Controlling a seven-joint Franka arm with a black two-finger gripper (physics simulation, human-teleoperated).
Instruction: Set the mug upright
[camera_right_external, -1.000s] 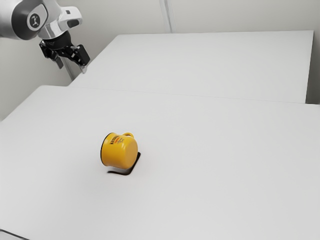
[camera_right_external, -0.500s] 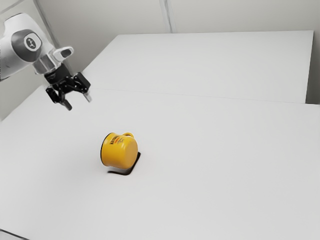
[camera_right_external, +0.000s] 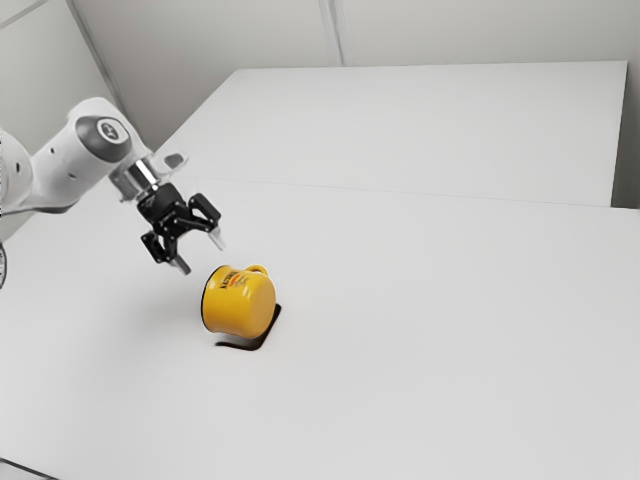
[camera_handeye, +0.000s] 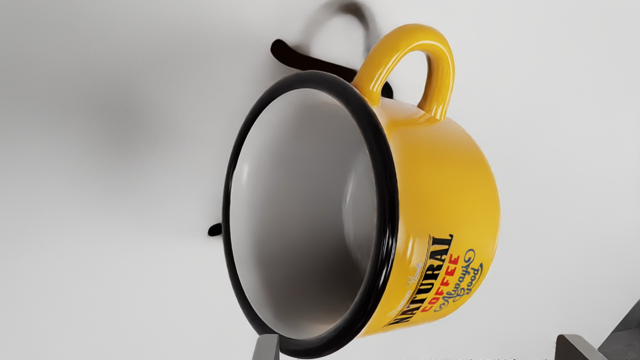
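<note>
The yellow mug (camera_right_external: 240, 303) lies on its side on the white table, its mouth toward the exterior view's left. Above it, toward the exterior view's upper left, is my gripper (camera_right_external: 201, 257), open and not touching it. In the wrist view the mug (camera_handeye: 440, 185) shows its black rim, grey interior, printed side and handle. The fingertips of my gripper (camera_handeye: 416, 347) stand wide apart there, with one tip overlapping the view of the rim.
A thin black bent piece (camera_right_external: 262, 335) lies beside and partly under the mug. The white table (camera_right_external: 420, 330) extends around it, and a second white surface (camera_right_external: 420, 130) lies farther back. A dark cable (camera_right_external: 28, 469) is at the exterior view's lower left.
The arm has come down and toward the exterior view's right, bringing my open gripper close above the mug. The mug has stayed where it was.
</note>
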